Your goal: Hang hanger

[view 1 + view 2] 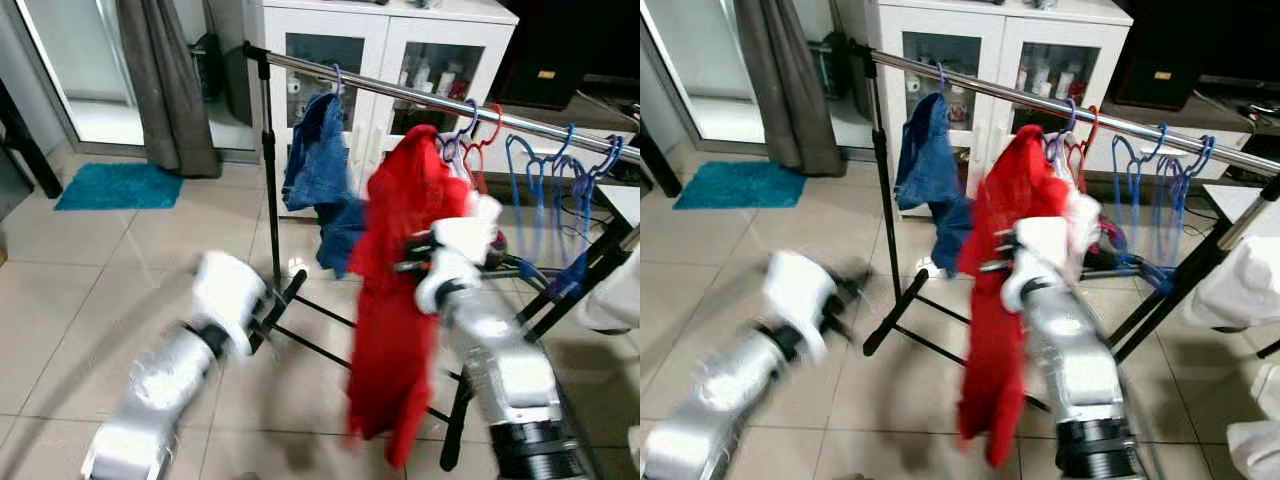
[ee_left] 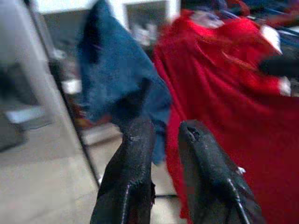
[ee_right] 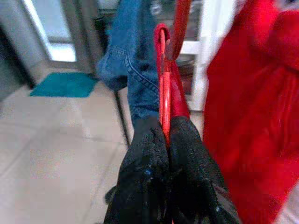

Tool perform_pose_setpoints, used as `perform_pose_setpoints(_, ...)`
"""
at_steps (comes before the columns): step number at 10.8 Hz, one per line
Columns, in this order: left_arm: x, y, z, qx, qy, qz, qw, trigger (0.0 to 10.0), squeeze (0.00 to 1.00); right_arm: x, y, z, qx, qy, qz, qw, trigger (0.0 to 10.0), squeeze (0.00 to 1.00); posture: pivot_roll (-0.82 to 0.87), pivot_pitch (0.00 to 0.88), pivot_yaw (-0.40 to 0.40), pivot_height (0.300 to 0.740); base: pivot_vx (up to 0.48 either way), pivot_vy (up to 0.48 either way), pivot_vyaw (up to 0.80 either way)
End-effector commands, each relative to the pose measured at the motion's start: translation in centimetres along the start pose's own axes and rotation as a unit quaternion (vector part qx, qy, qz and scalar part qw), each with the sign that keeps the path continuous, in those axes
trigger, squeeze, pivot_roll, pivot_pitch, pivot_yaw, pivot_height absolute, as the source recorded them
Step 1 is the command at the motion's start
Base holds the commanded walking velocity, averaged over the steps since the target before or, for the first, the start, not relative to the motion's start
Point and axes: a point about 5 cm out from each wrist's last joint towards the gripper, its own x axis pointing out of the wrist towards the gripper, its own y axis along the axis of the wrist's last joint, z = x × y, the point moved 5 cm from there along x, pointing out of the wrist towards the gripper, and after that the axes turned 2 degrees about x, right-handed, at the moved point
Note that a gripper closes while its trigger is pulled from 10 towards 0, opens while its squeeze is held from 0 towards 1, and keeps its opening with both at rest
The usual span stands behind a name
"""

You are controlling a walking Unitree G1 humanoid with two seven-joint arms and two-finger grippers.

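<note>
Right end effector (image 3: pixel 167 140): fingers clamped on thin red plastic hanger (image 3: pixel 164 79) carrying a red garment (image 1: pixel 395 300), just below the silver metal rail (image 1: pixel 420 97). Left end effector (image 2: pixel 163 140): fingers slightly parted, empty, low near blue denim garment (image 1: pixel 320 160).

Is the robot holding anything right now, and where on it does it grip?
The right gripper pinches the red hanger by a thin bar; which part, I cannot tell. A red garment hangs beside it. The left gripper holds nothing.
</note>
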Motion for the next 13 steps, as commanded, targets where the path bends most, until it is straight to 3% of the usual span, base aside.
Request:
perform_pose_setpoints(1,0.0,-0.5,-0.6,0.002,0.022,-0.011,1.000,10.0,0.00,-0.2,1.1,-0.5,0.000,0.014,0.030,0.999,10.0,0.00,0.12,0.000,-0.046,0.740,0.000,0.000,0.00)
perform_pose_setpoints(2,0.1,-0.3,-1.3,-0.011,0.036,-0.004,0.999,10.0,0.00,-0.2,0.4,-0.8,0.019,0.004,0.034,0.999,10.0,0.00,0.12,0.000,-0.041,0.740,0.000,0.000,0.00)
perform_pose_setpoints(4,0.2,-0.2,-0.5,0.004,0.015,-0.007,1.000,10.0,0.00,0.0,0.2,-0.2,0.029,-0.022,0.034,0.999,10.0,0.00,0.12,0.000,-0.032,0.740,0.133,0.000,0.00)
perform_pose_setpoints(8,0.2,-0.5,0.0,0.011,-0.001,-0.012,1.000,10.0,0.00,-0.2,-0.3,1.2,0.024,-0.055,0.020,0.998,10.0,0.00,0.12,0.000,-0.028,0.740,0.306,0.000,-0.51)
perform_pose_setpoints(13,-0.3,-0.8,0.7,0.005,-0.012,-0.016,1.000,10.0,0.00,-1.2,-0.7,1.1,0.012,-0.048,0.016,0.999,10.0,0.00,0.11,0.000,-0.037,0.740,0.304,0.000,0.00)
